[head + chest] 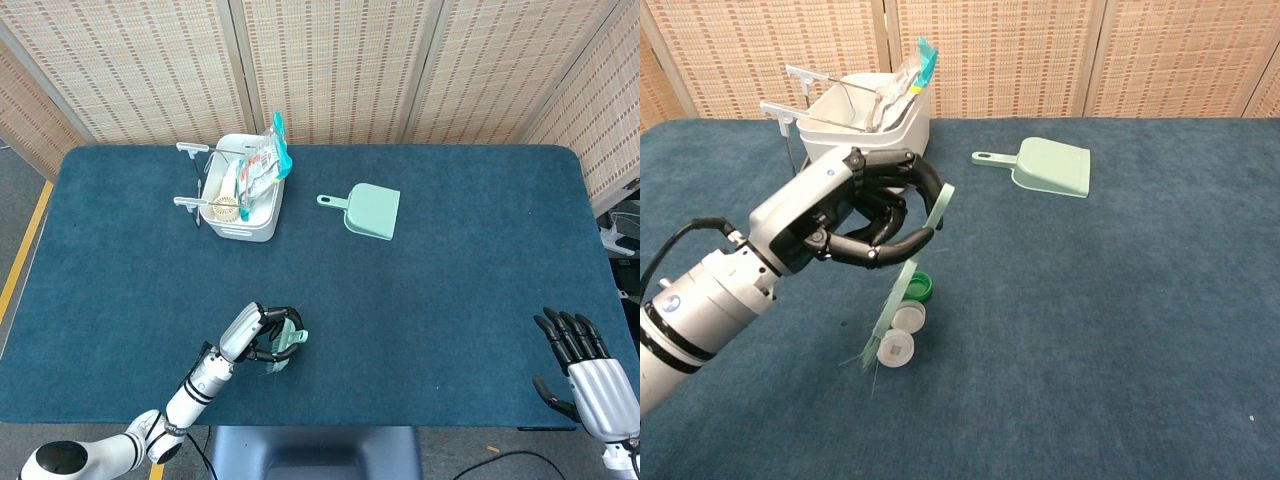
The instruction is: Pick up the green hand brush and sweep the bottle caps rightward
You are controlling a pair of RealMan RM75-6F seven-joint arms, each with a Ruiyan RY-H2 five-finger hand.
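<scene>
My left hand (pixel 855 208) (pixel 262 337) grips the pale green hand brush (pixel 910 272) (pixel 287 347), which slants down with its bristles on the blue cloth. Pressed against the brush's right side in the chest view lie a green bottle cap (pixel 919 288) and two white caps (pixel 908 317) (pixel 896 348). The head view hides the caps behind the hand and brush. My right hand (pixel 592 378) is open at the table's lower right corner, holding nothing.
A white basket (pixel 243 200) (pixel 862 148) with packets and utensils stands at the back left. A pale green dustpan (pixel 366 209) (pixel 1048 166) lies right of it. The blue table (pixel 470 280) runs wide to the right of the caps.
</scene>
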